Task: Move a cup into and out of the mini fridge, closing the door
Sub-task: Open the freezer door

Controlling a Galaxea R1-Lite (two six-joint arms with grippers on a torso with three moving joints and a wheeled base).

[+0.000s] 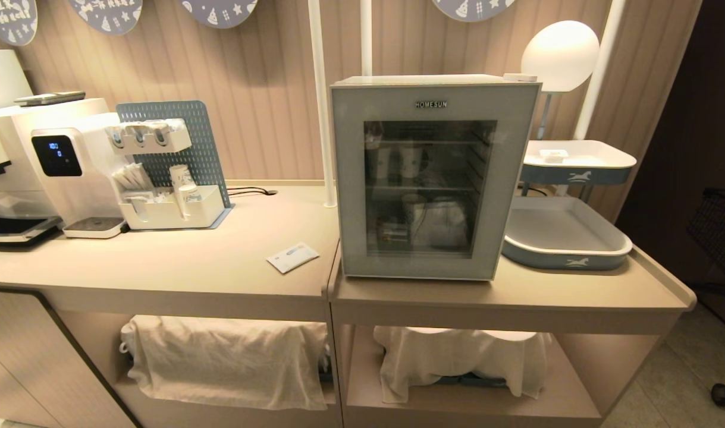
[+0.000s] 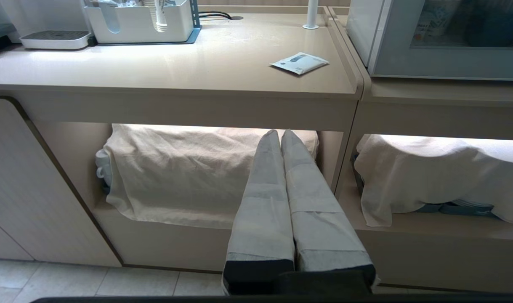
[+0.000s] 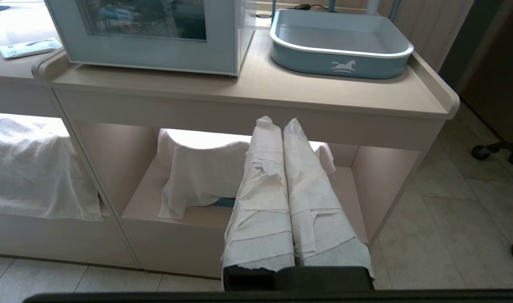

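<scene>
Beige counter (image 1: pixel 190 267) held the mini fridge (image 1: pixel 436 178), door (image 1: pixel 350 178) closed; below it, left gripper (image 2: pixel 280 134) and right gripper (image 3: pixel 276 123) hung pressed together, empty.

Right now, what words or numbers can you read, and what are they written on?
"HOMESUN": on the door of the fridge.
Blue digits on the dispenser's black display: too small to read.
Print on the white packet on the counter: too small to read.
Print on cups behind the glass: blurred.
The tray bears only a horse picture, no words.
</scene>
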